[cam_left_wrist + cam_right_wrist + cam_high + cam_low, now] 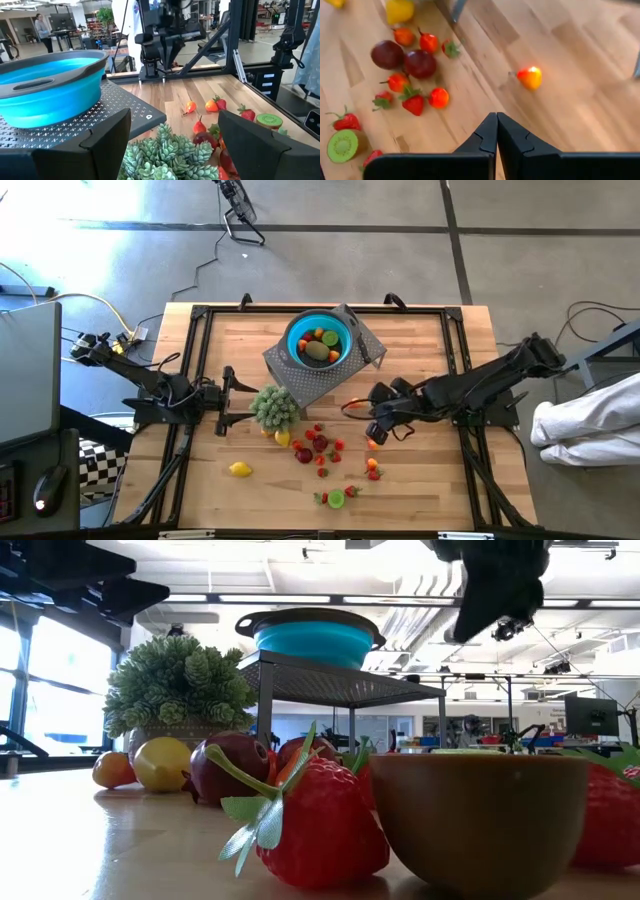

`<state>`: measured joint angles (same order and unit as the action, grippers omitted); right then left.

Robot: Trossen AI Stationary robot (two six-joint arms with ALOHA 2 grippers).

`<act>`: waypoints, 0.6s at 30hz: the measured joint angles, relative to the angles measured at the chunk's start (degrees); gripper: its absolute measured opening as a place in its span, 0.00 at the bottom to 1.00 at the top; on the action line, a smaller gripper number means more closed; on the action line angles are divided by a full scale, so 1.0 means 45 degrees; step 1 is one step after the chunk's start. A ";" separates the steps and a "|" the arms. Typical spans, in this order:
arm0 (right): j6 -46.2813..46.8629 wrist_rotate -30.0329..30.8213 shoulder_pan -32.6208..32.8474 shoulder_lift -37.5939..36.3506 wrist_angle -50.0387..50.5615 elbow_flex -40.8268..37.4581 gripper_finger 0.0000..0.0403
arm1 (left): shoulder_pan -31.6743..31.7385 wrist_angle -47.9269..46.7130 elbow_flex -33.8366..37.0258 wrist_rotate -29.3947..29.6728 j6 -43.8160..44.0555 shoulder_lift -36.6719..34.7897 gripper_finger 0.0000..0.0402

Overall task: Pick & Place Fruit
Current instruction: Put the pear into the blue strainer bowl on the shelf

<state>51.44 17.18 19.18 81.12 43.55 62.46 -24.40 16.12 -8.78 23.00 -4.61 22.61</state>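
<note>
A strawberry (325, 825) lies closest, among fruit (320, 448) scattered on the bench (420, 360); more fruit sits in the blue bowl (319, 340). The right gripper (377, 432), fingers closed and empty, hovers above an orange piece (530, 78). The left gripper (228, 399) waits wide open beside the plant (275, 408).

Robotics lab, monitors (592, 716), workstations, concrete floor (330, 265)

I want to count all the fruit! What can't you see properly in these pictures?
- Inside the blue collapsible bowl: low view shows only its side; fruit hidden.
- Bowl's fruit: high view, too small to count.
- Round brown piece: low view, blocks the fruit behind.
</note>
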 joint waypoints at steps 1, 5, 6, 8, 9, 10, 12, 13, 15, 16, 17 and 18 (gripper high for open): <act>0.0276 -0.0093 0.0010 0.0151 -0.0005 0.0000 0.01 | 0.0000 0.0000 0.0000 0.0000 -0.0012 0.0000 0.73; 0.0955 -0.0215 0.0258 0.0813 0.0015 0.0000 0.01 | 0.0000 0.0000 0.0000 0.0000 -0.0012 0.0000 0.73; 0.1079 -0.0230 0.0337 0.0981 0.0013 0.0000 0.01 | 0.0000 0.0000 0.0000 0.0000 -0.0012 0.0000 0.73; 0.1478 -0.0339 0.0458 0.1268 0.0015 0.0000 0.01 | 0.0000 0.0000 0.0000 0.0000 -0.0012 0.0000 0.73; 0.1697 -0.0488 0.0502 0.1418 0.0010 0.0000 0.01 | 0.0000 -0.0002 0.0000 0.0000 -0.0012 0.0005 0.73; 0.1970 -0.0631 0.0530 0.1552 0.0008 0.0000 0.01 | 0.0000 0.0000 0.0000 0.0000 -0.0012 0.0002 0.73; 0.2462 -0.0831 0.0607 0.1841 -0.0001 0.0000 0.01 | 0.0000 0.0000 0.0000 0.0000 -0.0012 0.0005 0.73; 0.2622 -0.0932 0.0623 0.1987 -0.0001 0.0000 0.01 | 0.0000 -0.0002 0.0000 0.0000 -0.0012 0.0002 0.73; 0.2816 -0.1161 0.0661 0.2275 -0.0003 0.0000 0.01 | 0.0000 0.0000 0.0000 -0.0001 -0.0012 0.0005 0.73; 0.2873 -0.1270 0.0661 0.2428 -0.0003 0.0000 0.01 | 0.0000 0.0000 0.0000 -0.0001 -0.0012 0.0000 0.73; 0.2895 -0.1289 0.0661 0.2560 -0.0010 0.0000 0.01 | 0.0005 0.0000 0.0000 0.0000 -0.0012 0.0005 0.73; 0.2895 -0.1289 0.0661 0.2685 -0.0010 0.0000 0.01 | 0.0000 -0.0005 0.0000 0.0000 -0.0012 0.0005 0.73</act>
<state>64.47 11.37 22.15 93.20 43.50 62.46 -24.40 16.10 -8.78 23.00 -4.67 22.63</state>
